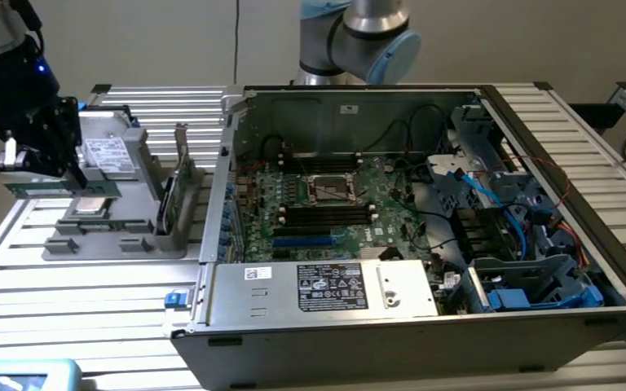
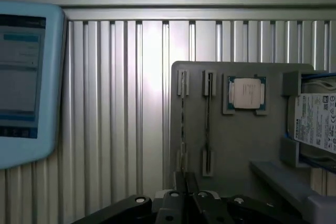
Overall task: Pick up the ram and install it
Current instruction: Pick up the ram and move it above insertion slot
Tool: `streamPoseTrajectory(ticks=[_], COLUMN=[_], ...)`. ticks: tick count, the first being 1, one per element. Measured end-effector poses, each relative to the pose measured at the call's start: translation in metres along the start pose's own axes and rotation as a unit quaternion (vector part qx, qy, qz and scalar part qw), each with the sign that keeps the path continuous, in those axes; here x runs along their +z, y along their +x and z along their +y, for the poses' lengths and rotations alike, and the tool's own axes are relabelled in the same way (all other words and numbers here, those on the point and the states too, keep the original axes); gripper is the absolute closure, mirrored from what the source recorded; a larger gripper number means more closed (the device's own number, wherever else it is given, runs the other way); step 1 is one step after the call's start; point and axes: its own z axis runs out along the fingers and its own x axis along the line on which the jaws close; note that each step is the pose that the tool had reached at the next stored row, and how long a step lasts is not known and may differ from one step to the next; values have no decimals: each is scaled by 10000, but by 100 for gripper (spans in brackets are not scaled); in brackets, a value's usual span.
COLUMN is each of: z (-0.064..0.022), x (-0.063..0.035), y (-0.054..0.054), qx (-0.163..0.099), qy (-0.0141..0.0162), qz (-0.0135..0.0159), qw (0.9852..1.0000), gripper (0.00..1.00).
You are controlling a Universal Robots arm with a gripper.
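At the exterior view's left, one gripper [image 1: 46, 177] is clamped on one ram [image 1: 25, 189], holding it level above the gray tray [image 1: 117, 247]. That tray carries one processor [image 2: 247, 94] and one hard drive [image 2: 315, 121]. Rightward stands one open computer case [image 1: 400, 350], its motherboard [image 1: 390, 175] exposed.
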Motion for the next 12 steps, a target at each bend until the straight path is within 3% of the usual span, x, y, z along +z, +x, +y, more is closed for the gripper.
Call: streamPoseTrajectory(ticks=[12], z=[-420], x=[-545], y=[93], qx=[-2], qy=[-11], qz=[-37], qw=[10000], gripper=[88])
